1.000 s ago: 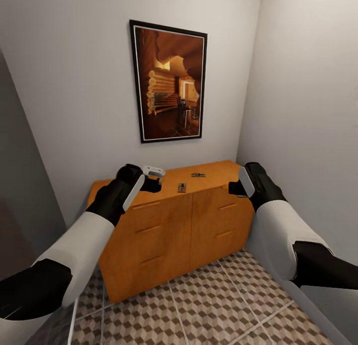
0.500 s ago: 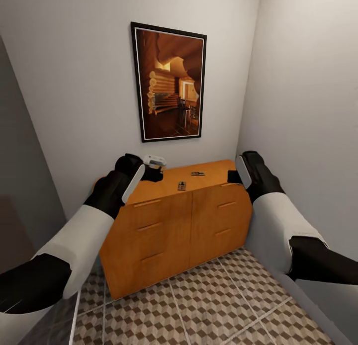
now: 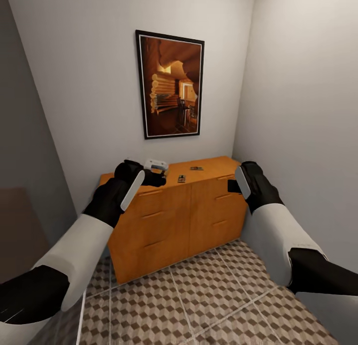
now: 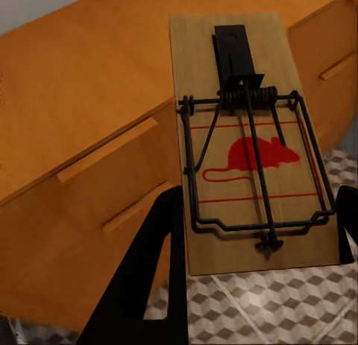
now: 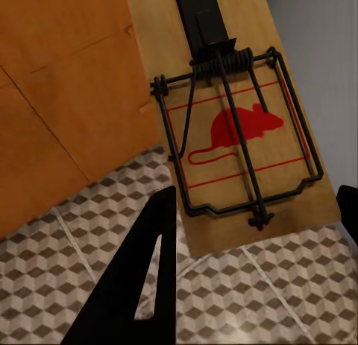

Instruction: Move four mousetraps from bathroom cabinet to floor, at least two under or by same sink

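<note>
Each gripper clamps a light, rigid mousetrap by its board edges, the left gripper (image 4: pixel 253 233) in front of the cabinet (image 3: pixel 169 220) and the right gripper (image 5: pixel 253 233) beside it, while two mousetraps (image 3: pixel 181 178) lie on top.

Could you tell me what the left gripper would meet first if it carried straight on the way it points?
Probably the cabinet: beyond the left gripper and its held mousetrap, drawer fronts lie ahead, though depth is unclear.
</note>
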You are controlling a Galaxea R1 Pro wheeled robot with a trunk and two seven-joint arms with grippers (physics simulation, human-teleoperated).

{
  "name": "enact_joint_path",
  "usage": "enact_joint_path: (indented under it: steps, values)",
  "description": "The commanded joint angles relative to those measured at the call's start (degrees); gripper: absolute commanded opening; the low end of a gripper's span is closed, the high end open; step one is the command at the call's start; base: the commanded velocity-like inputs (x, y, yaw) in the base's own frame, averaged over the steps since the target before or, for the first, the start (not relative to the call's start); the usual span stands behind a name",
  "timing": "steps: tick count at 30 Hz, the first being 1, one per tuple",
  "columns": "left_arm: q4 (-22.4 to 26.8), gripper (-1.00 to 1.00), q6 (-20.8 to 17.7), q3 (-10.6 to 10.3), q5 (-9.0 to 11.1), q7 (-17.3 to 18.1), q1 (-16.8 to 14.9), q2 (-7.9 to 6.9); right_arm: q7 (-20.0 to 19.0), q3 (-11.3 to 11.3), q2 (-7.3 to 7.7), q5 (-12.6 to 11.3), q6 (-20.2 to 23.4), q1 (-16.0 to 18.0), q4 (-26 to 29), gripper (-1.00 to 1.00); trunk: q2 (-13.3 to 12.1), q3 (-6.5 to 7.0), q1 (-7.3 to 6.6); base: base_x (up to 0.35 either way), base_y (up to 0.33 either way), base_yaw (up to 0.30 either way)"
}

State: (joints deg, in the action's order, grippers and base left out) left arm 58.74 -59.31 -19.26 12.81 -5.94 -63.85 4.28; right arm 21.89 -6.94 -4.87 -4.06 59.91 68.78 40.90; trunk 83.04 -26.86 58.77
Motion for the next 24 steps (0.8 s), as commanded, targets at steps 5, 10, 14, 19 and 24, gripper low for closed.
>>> enact_joint_path:
  steps: [5, 10, 14, 19, 24]
  values:
    - [-0.1, -1.00, -0.2, -0.1, 0.6, -0.7, -0.1, -0.05, 0.5, -0.2, -0.11, -0.6, 0.1, 0.0, 0.1, -1.00, 0.0, -0.07, -0.04, -0.344, 0.000, 0.000]
    - [-0.2, -1.00, -0.2, -0.2, 0.6, -0.6, -0.1, -0.06, 0.5, -0.2, -0.14, -0.6, 0.1, 0.0, -0.1, -1.00, 0.0, -0.07, -0.04, -0.345, 0.000, 0.000]
    - [-0.3, -1.00, -0.1, -0.2, 0.7, -0.6, -0.1, -0.06, 0.5, -0.2, -0.11, -0.6, 0.1, -0.3, -0.5, -1.00, 0.0, -0.07, -0.04, -0.345, 0.000, 0.000]
    - [-1.6, -1.00, 0.1, -0.2, 1.3, -0.5, -0.1, 0.00, 0.6, -0.2, 0.13, -0.5, 0.1, -0.5, -0.7, -1.00, 0.0, -0.07, -0.04, -0.345, 0.000, 0.000]
    - [-5.8, -1.00, 0.7, -0.2, 2.5, -0.3, -0.1, 0.18, 0.5, -0.3, 0.51, -0.6, 0.1, -1.3, -0.8, -1.00, 0.0, -0.07, -0.04, -0.345, 0.000, 0.000]
